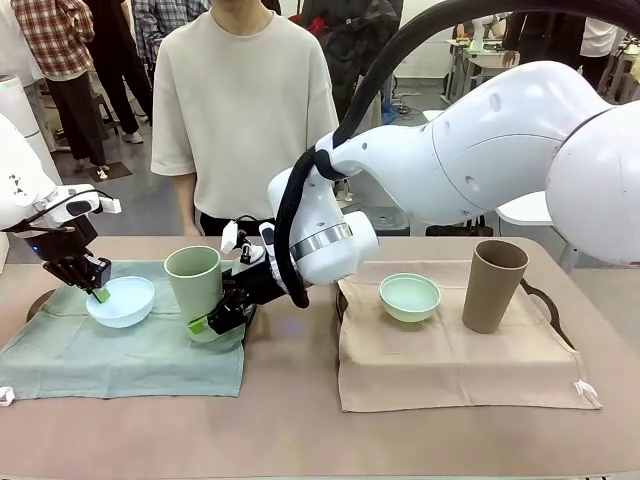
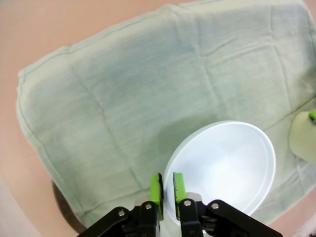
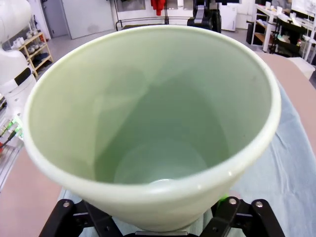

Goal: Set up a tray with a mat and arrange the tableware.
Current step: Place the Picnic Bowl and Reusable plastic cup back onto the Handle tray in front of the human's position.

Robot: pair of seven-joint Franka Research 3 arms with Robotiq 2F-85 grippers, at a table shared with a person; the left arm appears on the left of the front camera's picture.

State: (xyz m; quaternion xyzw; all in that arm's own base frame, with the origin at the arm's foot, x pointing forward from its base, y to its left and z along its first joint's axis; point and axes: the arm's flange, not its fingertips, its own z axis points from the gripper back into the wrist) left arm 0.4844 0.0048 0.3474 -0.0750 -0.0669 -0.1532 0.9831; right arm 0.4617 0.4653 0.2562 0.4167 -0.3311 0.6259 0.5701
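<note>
Light green tumbler (image 3: 153,123), light stiff plastic, clasped low by right gripper (image 1: 222,318); left gripper (image 2: 167,190) pinches pale blue bowl (image 2: 227,165) rim, jaws nearly closed.

Left tool (image 2: 167,190) nearly closed; right tool (image 1: 222,315) spread.

front view: from the robot's side, angled down across the table (image 1: 300,400) toward a person (image 1: 245,100).
left wrist view: steeply down, close over the green mat (image 2: 138,98) and blue bowl (image 2: 227,163).
right wrist view: very near, into the green tumbler (image 3: 153,123).
shared: mat, bowl, tumbler.
</note>
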